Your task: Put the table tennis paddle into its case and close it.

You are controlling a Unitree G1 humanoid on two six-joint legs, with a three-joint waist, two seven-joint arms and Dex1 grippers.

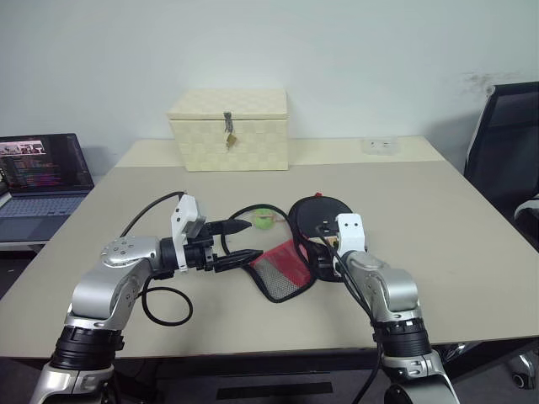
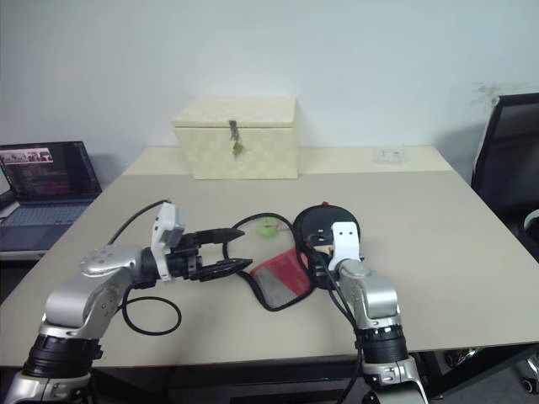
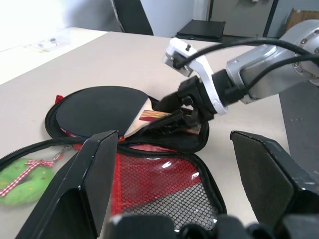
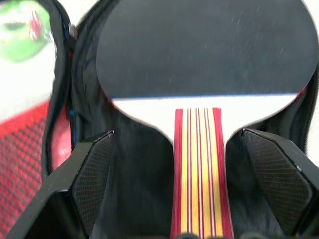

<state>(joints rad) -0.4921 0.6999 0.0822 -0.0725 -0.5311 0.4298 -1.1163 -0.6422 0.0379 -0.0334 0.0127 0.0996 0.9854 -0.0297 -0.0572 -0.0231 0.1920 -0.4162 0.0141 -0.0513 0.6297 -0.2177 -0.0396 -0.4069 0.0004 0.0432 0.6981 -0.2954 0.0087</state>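
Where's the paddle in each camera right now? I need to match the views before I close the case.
Left eye view: table tennis paddle lies in the open case, just ahead of the right gripper.
Right eye view: same place, centre of the table.
Left wrist view: black face at left-centre, handle under the right gripper.
Right wrist view: face across the top, striped handle between the open fingers.
Shared landmark: the green ornament.

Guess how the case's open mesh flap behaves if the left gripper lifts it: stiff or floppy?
Likely floppy: the flap is thin fabric and mesh, lying flat on the table. Probably light. It may sag or fold when the left gripper lifts one edge.
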